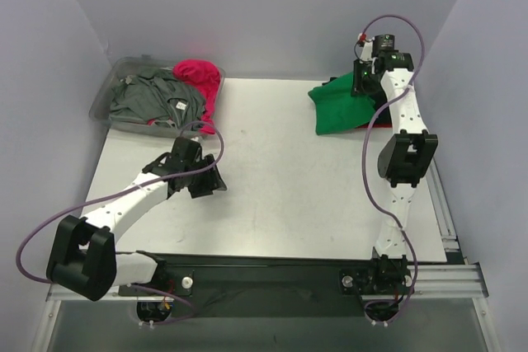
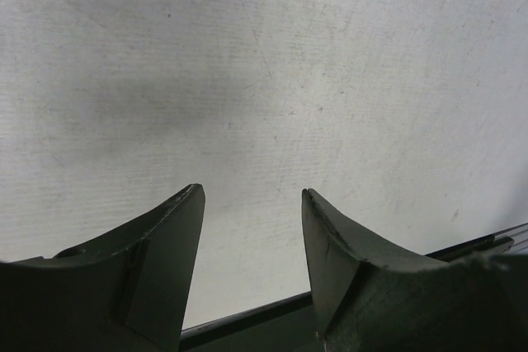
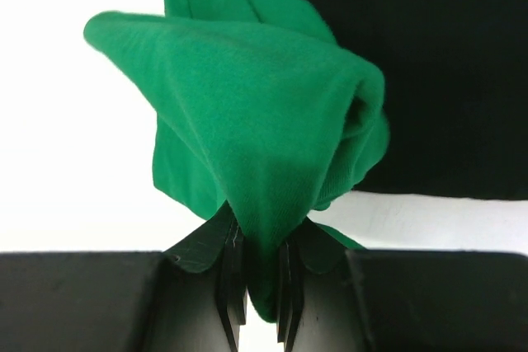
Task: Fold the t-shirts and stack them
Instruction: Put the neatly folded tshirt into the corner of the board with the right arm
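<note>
White tabletop (image 1: 280, 179): far across from the bin (image 1: 103, 105) with the grey shirt (image 1: 153, 100) and pink shirt (image 1: 198, 76), the right claw (image 3: 262, 269) pinches the green shirt (image 1: 342, 105), apparently to lay it on the black shirt (image 3: 429, 80), while the left claw (image 2: 251, 195) gapes empty.

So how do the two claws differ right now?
The left gripper is open and empty; the right gripper is shut on the green t-shirt. The left hangs over bare table, the right at the far right corner. Both are black and two-pronged.
</note>
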`<state>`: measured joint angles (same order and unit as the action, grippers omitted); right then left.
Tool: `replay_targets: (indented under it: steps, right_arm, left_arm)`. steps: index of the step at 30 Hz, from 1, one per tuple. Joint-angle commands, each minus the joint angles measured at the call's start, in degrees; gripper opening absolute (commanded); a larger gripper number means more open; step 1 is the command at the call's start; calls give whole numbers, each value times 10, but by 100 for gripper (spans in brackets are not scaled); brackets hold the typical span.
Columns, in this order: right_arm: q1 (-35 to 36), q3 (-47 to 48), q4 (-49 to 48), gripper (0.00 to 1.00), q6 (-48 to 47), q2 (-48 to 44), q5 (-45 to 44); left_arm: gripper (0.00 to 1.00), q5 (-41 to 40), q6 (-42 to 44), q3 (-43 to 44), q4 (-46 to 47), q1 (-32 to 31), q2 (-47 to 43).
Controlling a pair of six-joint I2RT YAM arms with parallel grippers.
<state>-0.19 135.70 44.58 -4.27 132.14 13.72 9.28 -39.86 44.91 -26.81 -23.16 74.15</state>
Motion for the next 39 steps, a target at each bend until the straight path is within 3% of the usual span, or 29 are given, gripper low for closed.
replay_targets:
  steps: [1,17,24,26,27,29,30,31,39]
  right_arm:
    - [-15,49,-47,3,9,6,-10]
    - [-51,64,-92,1,15,11,-1]
    - [-58,64,-105,1,3,11,-39]
    - [-58,63,-108,5,6,11,-66]
    - [-58,63,-110,16,6,11,-75]
    - [-58,62,-114,48,8,11,-109]
    - [-57,61,-116,86,8,11,-122]
    - [-57,60,-119,100,10,10,-133]
    - [-39,-3,-156,100,19,-28,-229]
  left_arm:
    - [61,-21,-7,-2,-20,-1,-23]
    - [61,-37,-15,-2,-44,-1,-35]
    - [61,-40,-15,3,-51,-2,-34]
    - [61,-41,-16,5,-54,-2,-35]
    - [61,-42,-15,5,-58,-3,-36]
    - [61,-44,-15,6,-60,-4,-37]
    - [61,-46,-17,7,-61,-4,-39]
    - [61,-46,-17,7,-62,-5,-40]
    - [62,-58,-22,13,-62,-13,-52]
